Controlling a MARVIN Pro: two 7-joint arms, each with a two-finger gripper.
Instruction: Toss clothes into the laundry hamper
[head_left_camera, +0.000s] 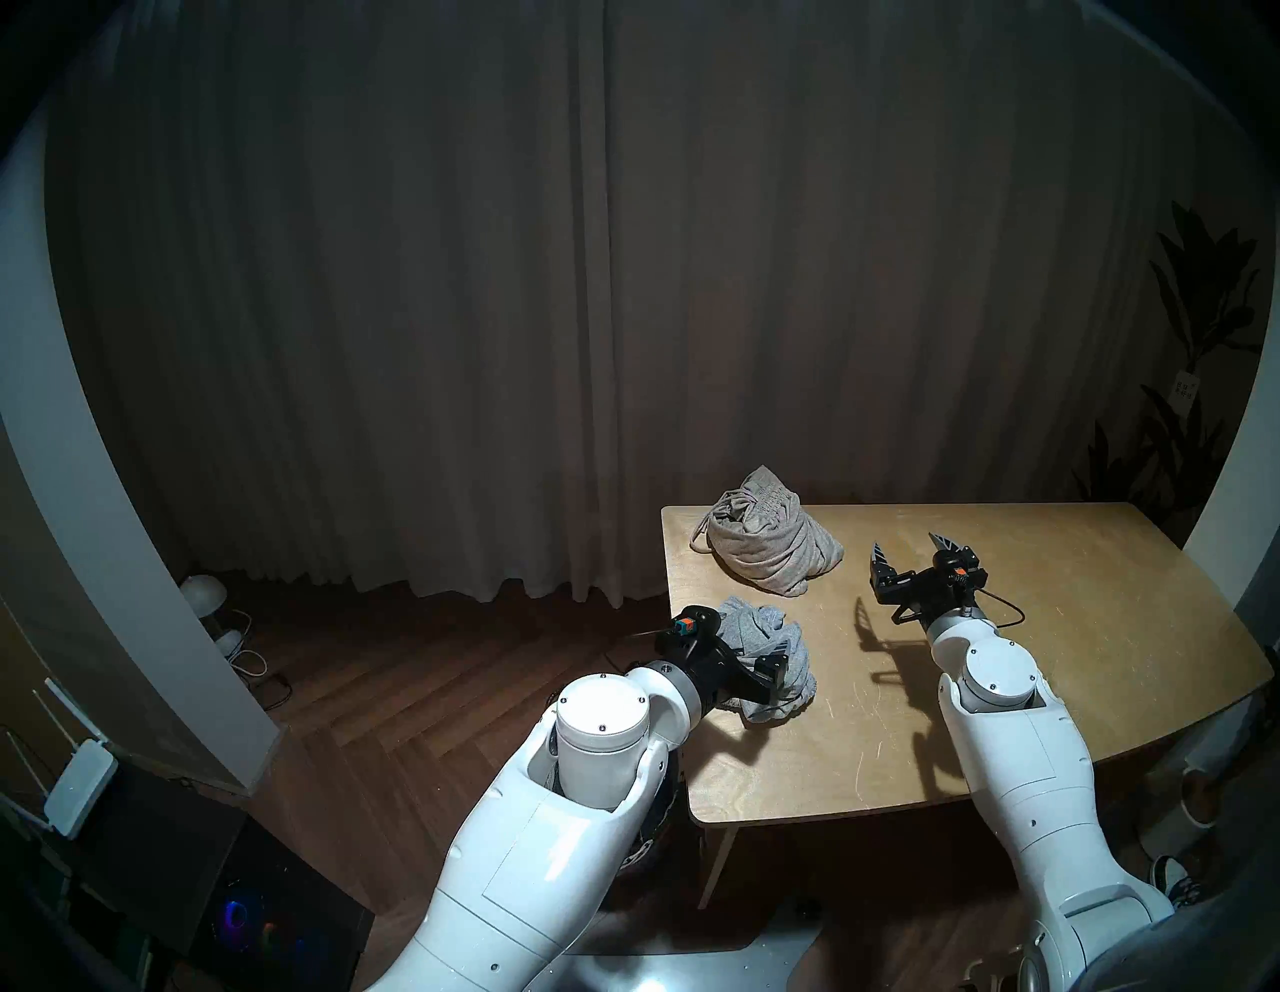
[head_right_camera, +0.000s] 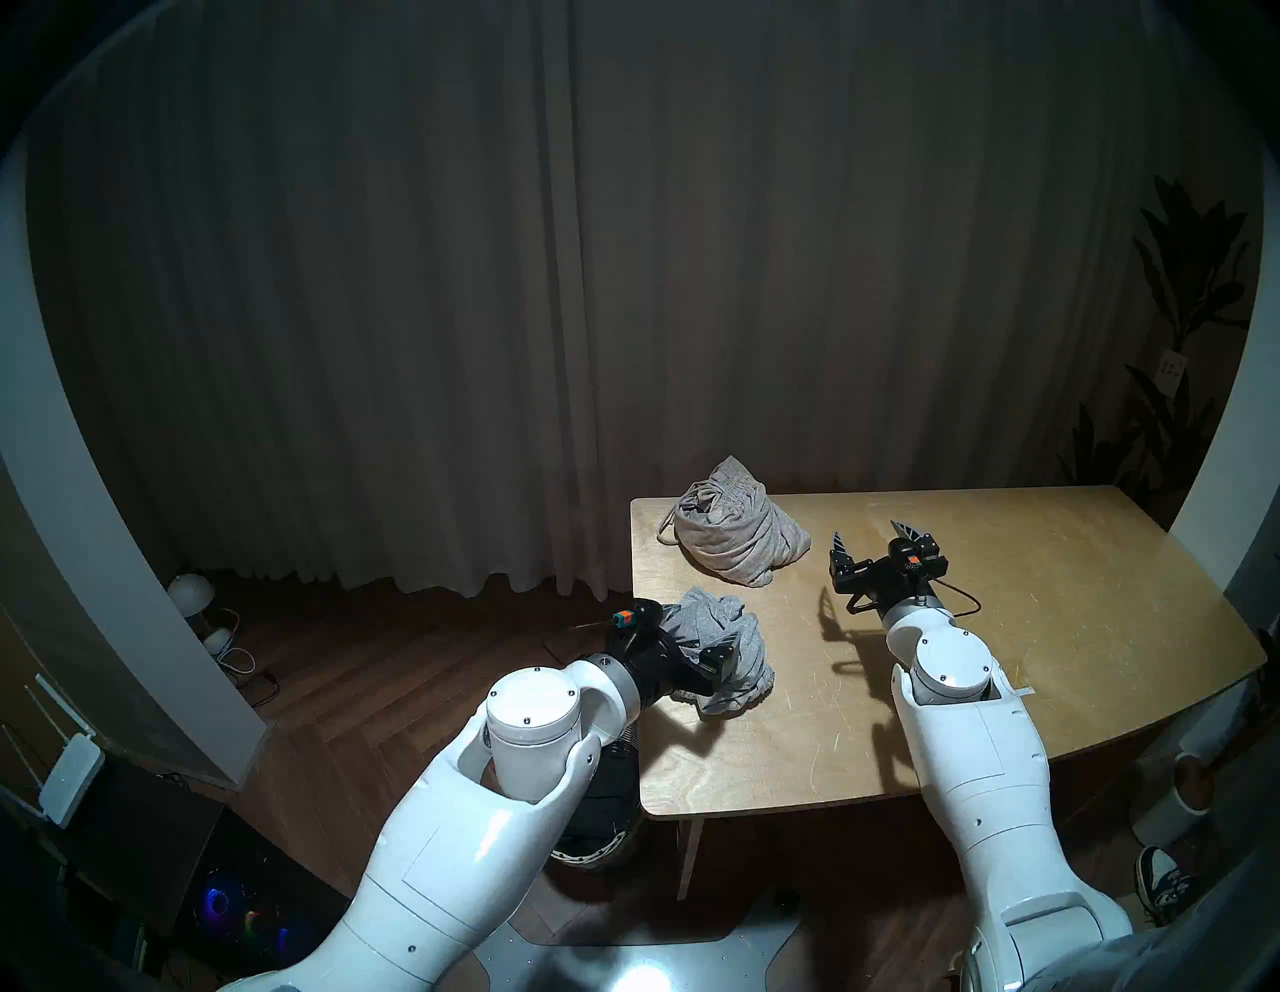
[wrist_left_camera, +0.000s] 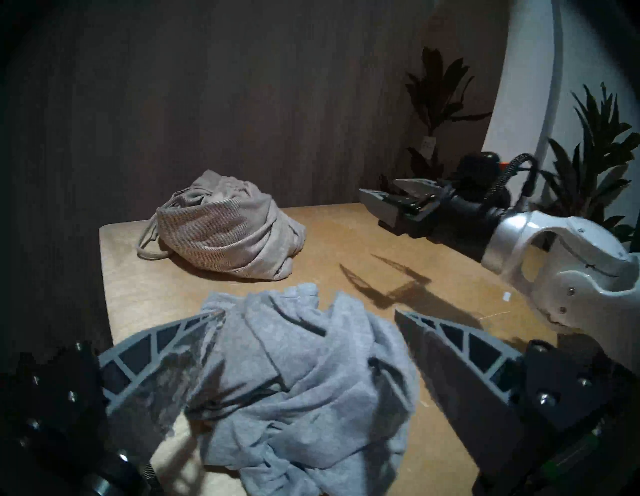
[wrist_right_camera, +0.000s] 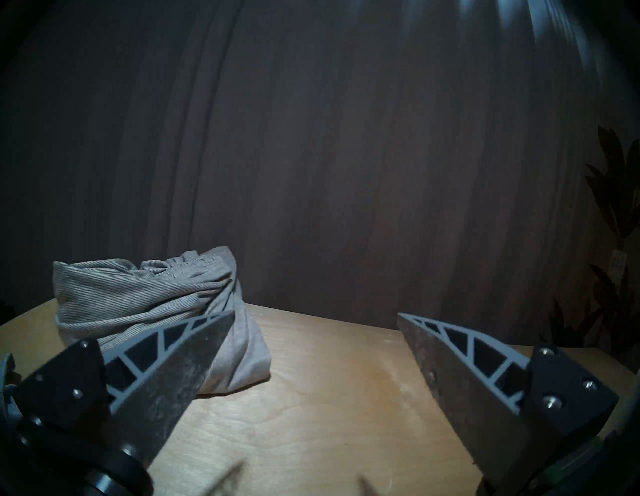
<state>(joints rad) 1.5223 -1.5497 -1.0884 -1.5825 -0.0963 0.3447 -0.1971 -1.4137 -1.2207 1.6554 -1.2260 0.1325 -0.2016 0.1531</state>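
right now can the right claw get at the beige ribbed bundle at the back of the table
Probably yes. The right claw hangs open above bare table, and the beige ribbed bundle lies just to its left with nothing between them. The left claw is busy around the small grey garment, clear of that path.

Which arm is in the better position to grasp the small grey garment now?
Left. The left end effector is open with the small grey garment between its fingers. The right end effector is open farther away, over bare table.
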